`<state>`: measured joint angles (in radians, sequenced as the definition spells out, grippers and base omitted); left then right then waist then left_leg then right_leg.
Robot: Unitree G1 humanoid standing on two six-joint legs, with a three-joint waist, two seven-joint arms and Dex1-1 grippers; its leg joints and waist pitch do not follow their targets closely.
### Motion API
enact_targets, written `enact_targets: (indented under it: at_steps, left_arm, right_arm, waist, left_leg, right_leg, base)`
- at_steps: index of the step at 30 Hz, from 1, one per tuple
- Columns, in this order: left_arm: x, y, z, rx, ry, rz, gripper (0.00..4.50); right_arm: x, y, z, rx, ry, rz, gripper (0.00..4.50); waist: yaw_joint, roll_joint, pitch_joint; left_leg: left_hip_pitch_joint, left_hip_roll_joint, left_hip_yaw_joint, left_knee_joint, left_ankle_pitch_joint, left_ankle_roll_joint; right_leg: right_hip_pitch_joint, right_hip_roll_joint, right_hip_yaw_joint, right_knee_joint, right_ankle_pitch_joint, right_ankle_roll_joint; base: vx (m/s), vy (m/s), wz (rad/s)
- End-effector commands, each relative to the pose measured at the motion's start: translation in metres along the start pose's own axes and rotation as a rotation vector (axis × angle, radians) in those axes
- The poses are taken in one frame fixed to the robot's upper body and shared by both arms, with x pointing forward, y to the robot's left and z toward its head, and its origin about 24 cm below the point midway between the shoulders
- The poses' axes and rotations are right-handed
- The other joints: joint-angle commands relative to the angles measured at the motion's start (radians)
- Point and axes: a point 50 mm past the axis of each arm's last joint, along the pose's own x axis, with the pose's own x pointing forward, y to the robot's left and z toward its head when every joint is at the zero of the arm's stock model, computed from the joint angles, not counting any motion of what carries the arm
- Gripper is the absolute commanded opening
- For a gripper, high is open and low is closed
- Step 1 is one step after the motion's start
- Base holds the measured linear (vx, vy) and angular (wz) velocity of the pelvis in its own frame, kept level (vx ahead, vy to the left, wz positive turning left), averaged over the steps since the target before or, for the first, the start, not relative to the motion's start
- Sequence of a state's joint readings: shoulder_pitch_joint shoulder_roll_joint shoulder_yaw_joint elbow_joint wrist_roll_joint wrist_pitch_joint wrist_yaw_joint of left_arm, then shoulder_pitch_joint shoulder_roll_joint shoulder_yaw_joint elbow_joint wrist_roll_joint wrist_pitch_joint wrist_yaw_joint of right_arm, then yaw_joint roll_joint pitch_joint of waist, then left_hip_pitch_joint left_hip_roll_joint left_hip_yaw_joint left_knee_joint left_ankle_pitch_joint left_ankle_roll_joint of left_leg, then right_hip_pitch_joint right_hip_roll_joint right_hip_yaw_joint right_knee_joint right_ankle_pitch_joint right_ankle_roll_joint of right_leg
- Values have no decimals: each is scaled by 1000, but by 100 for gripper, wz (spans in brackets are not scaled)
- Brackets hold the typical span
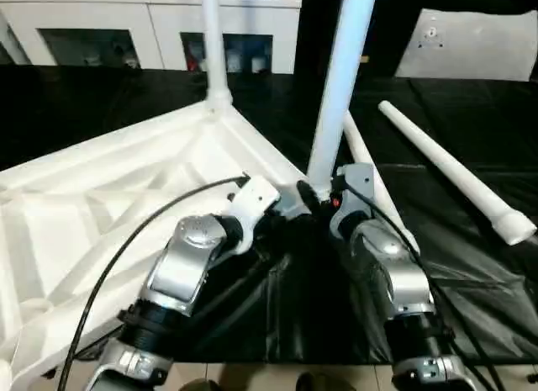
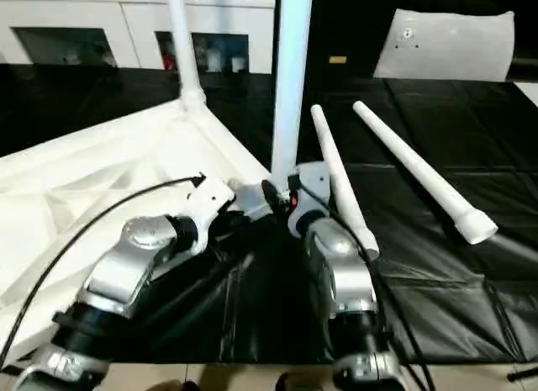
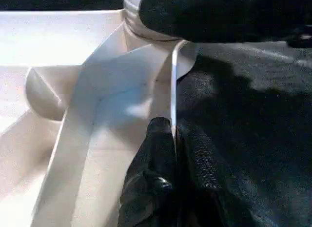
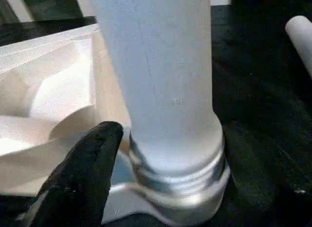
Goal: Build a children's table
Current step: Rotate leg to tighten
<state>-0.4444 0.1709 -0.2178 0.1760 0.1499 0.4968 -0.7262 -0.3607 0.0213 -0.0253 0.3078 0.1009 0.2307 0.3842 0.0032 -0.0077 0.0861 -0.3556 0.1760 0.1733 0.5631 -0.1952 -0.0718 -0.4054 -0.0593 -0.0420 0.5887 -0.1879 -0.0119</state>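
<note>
The white tabletop (image 1: 101,206) lies upside down on the black cloth, ribbed underside up. One white leg (image 1: 212,46) stands in its far corner socket. A second leg (image 1: 340,80) stands upright in the near corner socket (image 4: 195,207), with a few threads (image 4: 180,173) showing above the socket. My right gripper (image 1: 319,196) is open around this leg's base, and one black finger (image 4: 83,178) sits just off the tube. My left gripper (image 3: 173,127) is shut on the tabletop's thin rim (image 3: 174,80) beside that corner. Two loose legs (image 1: 454,172) (image 1: 370,168) lie on the cloth to the right.
A white cabinet with glass doors (image 1: 151,25) stands along the back. A flat white sheet with a small hole (image 1: 471,42) leans at the back right. The black cloth (image 1: 471,282) covers the work table. A black cable (image 1: 134,240) arcs over my left forearm.
</note>
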Motion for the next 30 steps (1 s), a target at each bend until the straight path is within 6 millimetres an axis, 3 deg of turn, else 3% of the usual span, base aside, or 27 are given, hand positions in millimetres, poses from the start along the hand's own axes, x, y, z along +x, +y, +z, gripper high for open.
enact_targets:
  at_steps: [1, 6, 11, 13, 16, 19, 25, 30]
  left_arm:
    - [3, -2, -3, 34, 0, -67, 0]
    - [-10, 9, -13, 94, 4, -163, 0]
    - [-25, 13, -24, 189, 16, -352, 0]
    - [-28, 14, -24, 204, 16, -400, 0]
    - [-35, 18, -24, 228, 29, -489, 0]
    - [-40, 23, -26, 273, 54, -568, 0]
    - [-46, 28, -27, 325, 99, -670, 0]
    - [-47, 34, -26, 357, 127, -709, 0]
  right_arm:
    - [2, 29, -4, 4, 15, 227, 404]
    - [-14, 10, 5, -73, 8, 333, 436]
    - [-28, -12, 17, -183, 51, 498, 444]
    - [-30, -17, 21, -199, 62, 537, 444]
    - [-31, -23, 29, -252, 100, 623, 444]
    - [-33, -25, 34, -325, 122, 705, 444]
    - [-33, -28, 39, -348, 164, 834, 429]
    - [-33, -28, 42, -353, 202, 921, 387]
  waist:
    - [4, -10, -46]
    - [2, -11, -53]
    - [9, -13, -63]
    - [12, -15, -61]
    - [16, -14, -59]
    - [33, -12, -57]
    - [55, -10, -61]
    - [57, -13, -56]
  left_leg:
    - [-10, 44, -14, -65, -198, 84]
    - [-9, 45, -13, -58, -142, 97]
    - [-11, 45, -7, -45, -44, 154]
    - [-12, 46, -7, -44, -30, 170]
    - [-5, 49, -5, -43, -48, 175]
    - [3, 54, -2, -43, -64, 156]
    - [0, 56, -3, -41, -52, 138]
    - [-2, 54, -2, -41, -102, 117]
  right_leg:
    - [43, -75, 48, -88, -348, -154]
    - [47, -75, 47, -77, -254, -186]
    - [52, -72, 45, -51, -56, -250]
    - [52, -73, 43, -46, -25, -268]
    - [46, -74, 42, -45, -42, -290]
    - [43, -77, 45, -46, -75, -285]
    - [50, -76, 42, -34, -19, -300]
    - [49, -77, 42, -42, -93, -290]
  base:
    - [0, 0, 0]
    - [0, 0, 0]
    - [0, 0, 0]
    - [0, 0, 0]
    - [0, 0, 0]
    - [0, 0, 0]
    - [0, 0, 0]
    - [0, 0, 0]
